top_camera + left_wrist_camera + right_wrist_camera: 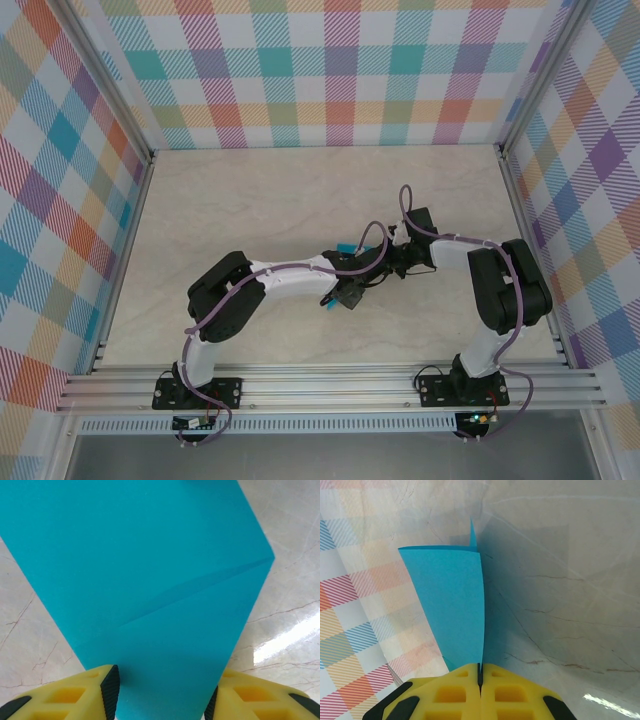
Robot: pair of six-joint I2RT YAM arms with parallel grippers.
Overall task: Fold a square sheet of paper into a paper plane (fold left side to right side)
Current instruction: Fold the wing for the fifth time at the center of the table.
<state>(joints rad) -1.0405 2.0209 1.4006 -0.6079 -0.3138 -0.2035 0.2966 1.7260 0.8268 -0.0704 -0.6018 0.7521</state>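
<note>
left gripper (162, 696): jaws partway apart, straddling one end of the paper (150, 570); can't tell if the pads touch it. paper sits mid-table (250, 190) between the arms, with a faint diagonal crease. right gripper (480, 672): clamped on the paper's edge. step: left-to-right fold, well along. next: right opens and lets go of the edge, then left closes on the folded paper.

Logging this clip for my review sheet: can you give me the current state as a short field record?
paper: turquoise sheet, folded over, diagonal crease across its face
right gripper: shut on the sheet's edge
left gripper: jaws apart, sheet lying between the fingers
surface: pale marbled table
arms: meeting mid-table
</note>
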